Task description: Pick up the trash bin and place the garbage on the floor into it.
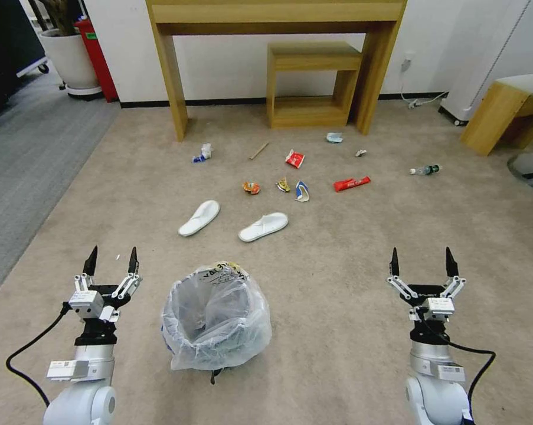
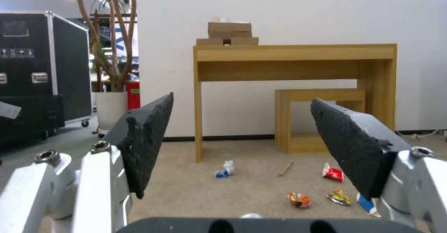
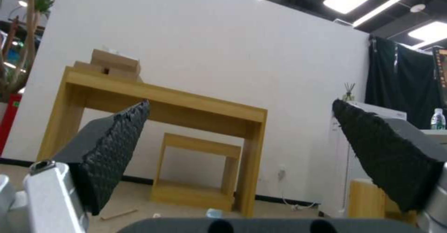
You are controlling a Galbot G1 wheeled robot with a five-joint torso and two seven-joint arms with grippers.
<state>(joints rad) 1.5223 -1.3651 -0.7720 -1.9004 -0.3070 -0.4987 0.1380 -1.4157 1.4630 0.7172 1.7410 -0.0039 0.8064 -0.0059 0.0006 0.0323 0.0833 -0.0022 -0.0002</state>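
**A:** ok so what's the left side doing?

**B:** left gripper point(image 1: 111, 260) is held above the beige carpet floor point(image 1: 337, 277), fingers spread wide with nothing between them. Same in its wrist view, the left gripper point(image 2: 242, 114) has both black pads apart and you look straight through the gap at the litter.

**A:** and the bin?

**B:** just right of that gripper, near the robot: the trash bin point(image 1: 216, 316) stands upright on the carpet, apart from both grippers, crinkled clear bag puffed out over the rim. Looks like no litter in it, as far as I can see.

**A:** where's the garbage then?

**B:** all beyond the bin. Left to right: a white-and-blue wad point(image 1: 202, 153), two white slippers point(image 1: 199, 218) and point(image 1: 264, 226), a wooden stick point(image 1: 258, 150), an orange wrapper point(image 1: 251, 188), a red packet point(image 1: 294, 158), a long red wrapper point(image 1: 351, 184), then a clear bottle point(image 1: 425, 170) lying off to the right. A wooden desk point(image 1: 278, 23) stands at the wall behind.

**A:** right arm?

**B:** right gripper point(image 1: 423, 261) is well right of the bin, also gaping wide and holding nothing.
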